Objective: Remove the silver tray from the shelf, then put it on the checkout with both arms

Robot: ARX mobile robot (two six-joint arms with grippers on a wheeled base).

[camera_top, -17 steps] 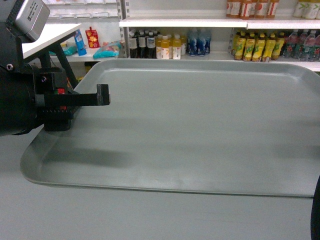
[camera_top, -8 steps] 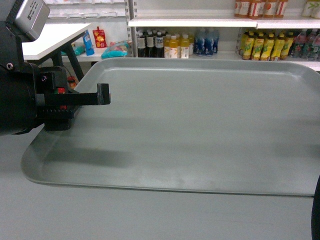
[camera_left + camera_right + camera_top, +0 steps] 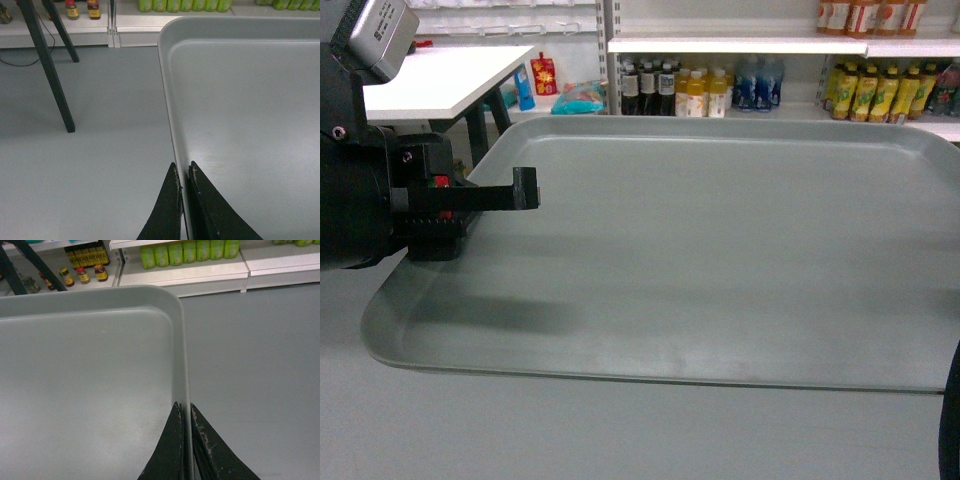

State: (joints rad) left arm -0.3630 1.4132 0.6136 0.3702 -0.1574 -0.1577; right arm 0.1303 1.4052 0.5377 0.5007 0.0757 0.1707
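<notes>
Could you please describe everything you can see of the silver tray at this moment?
The silver tray is a large rectangular tray of dull grey metal, with rounded corners, a low sloping rim and a plain, smooth, bare surface. It is held level in the air above the grey floor, off any shelf or table. The left gripper is clamped on its left rim and the right gripper on its right rim, each with one jaw inside and one outside. Nothing else touches it.

white checkout (image 3: 440, 75) stands on grey floor (image 3: 90, 165).
</notes>
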